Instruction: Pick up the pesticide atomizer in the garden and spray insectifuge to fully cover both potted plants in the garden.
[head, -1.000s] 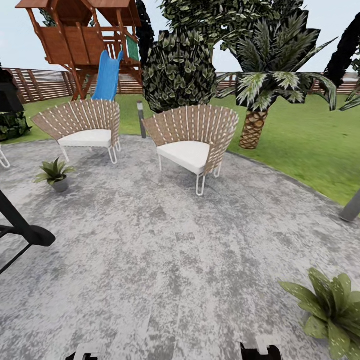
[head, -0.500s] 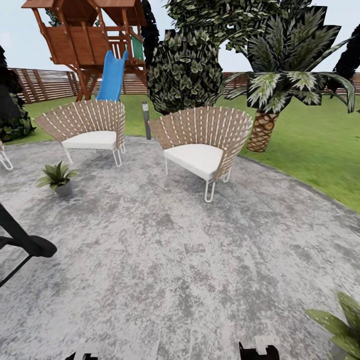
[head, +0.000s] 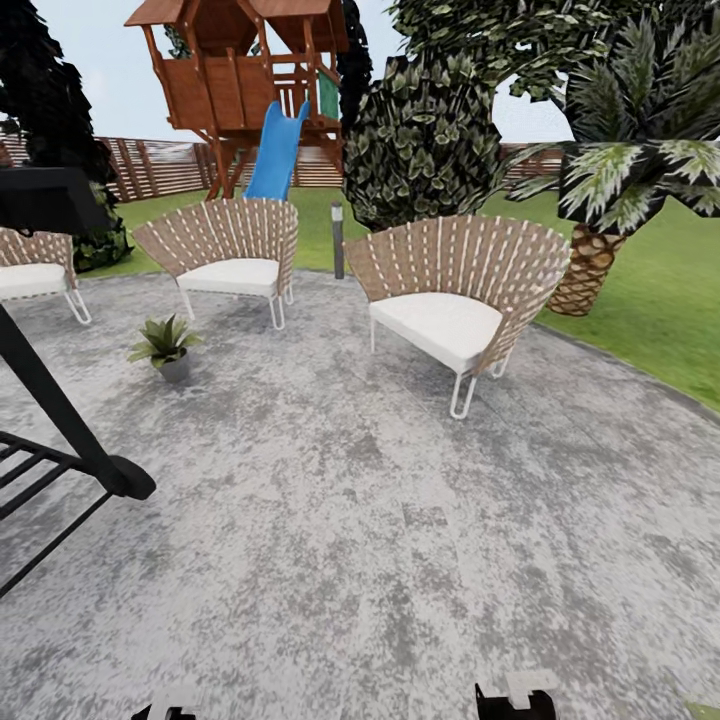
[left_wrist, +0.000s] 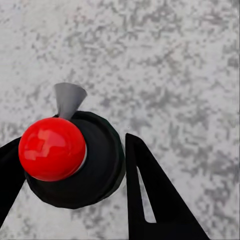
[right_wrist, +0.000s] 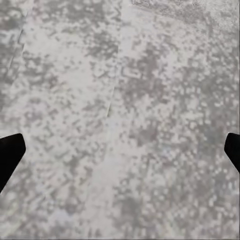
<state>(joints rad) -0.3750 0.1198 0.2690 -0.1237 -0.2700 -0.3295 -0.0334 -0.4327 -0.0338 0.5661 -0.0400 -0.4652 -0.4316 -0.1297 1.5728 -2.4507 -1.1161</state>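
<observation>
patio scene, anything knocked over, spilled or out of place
Nothing stands out. All three woven wicker chairs with white cushions stand upright on the mottled grey stone patio, and the small potted plant in its grey pot sits upright with no spill around it.

Three woven chairs (head: 450, 290), one potted plant (head: 166, 345), perhaps two palms (head: 640, 180).

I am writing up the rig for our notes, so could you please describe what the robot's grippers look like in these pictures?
The left gripper has flat matte black fingers, tapering to a point, one with a narrow slot cut through it. The right gripper shows as two black fingertips at the frame's edges. In the head view, black parts with white blocks sit at the lower edge. No cables or markings can be seen.
</observation>
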